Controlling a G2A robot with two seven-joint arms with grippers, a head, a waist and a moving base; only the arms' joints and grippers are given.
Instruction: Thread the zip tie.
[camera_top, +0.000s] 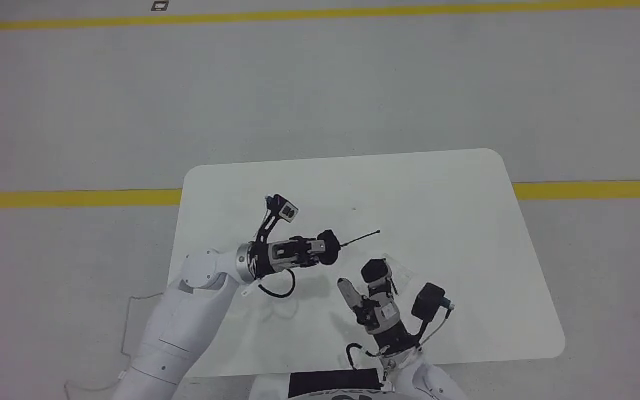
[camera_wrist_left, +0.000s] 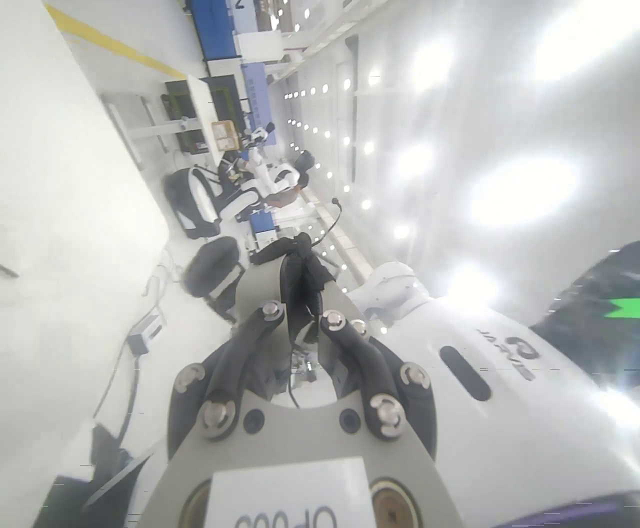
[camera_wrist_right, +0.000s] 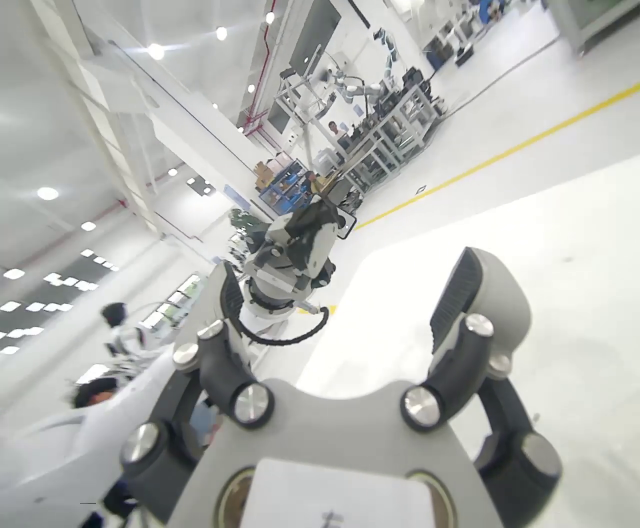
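**Item 1: left pincer (camera_top: 328, 246).** The fingers are pressed together and clamped on a thin black zip tie (camera_top: 360, 238). From its own wrist, the dark pads (camera_wrist_left: 302, 285) meet around the strap. The free length curves away past the tips to a small, thicker head.

**Item 2: zip tie.** The tie is slim and black, and is gripped near one end. The rest sticks out of the left pincer over the middle of the table, pointing toward the table's right side. The far end is clear of the tabletop.

**Item 3: right pincer (camera_wrist_right: 348, 267).** The fingers are spread wide with nothing between them. The ribbed black pads (camera_wrist_right: 452, 295) face each other across the gap. This pincer sits over the near part of the table, near the tie's free end but apart from it. Its open mouth is turned toward the left pincer.

**Item 4: black cable (camera_wrist_right: 285, 341).** A loop of it hangs under the left wrist. From the right wrist, it lies between the two pincers, low down and apart from the tie.

**Item 5: table (camera_top: 450, 190).** It is white with rounded corners, and both arms come in from its near side.

**Item 6: floor (camera_top: 560, 100).** The floor is pale grey. A yellow line (camera_top: 80, 198) passes behind the table, and another runs farther back.
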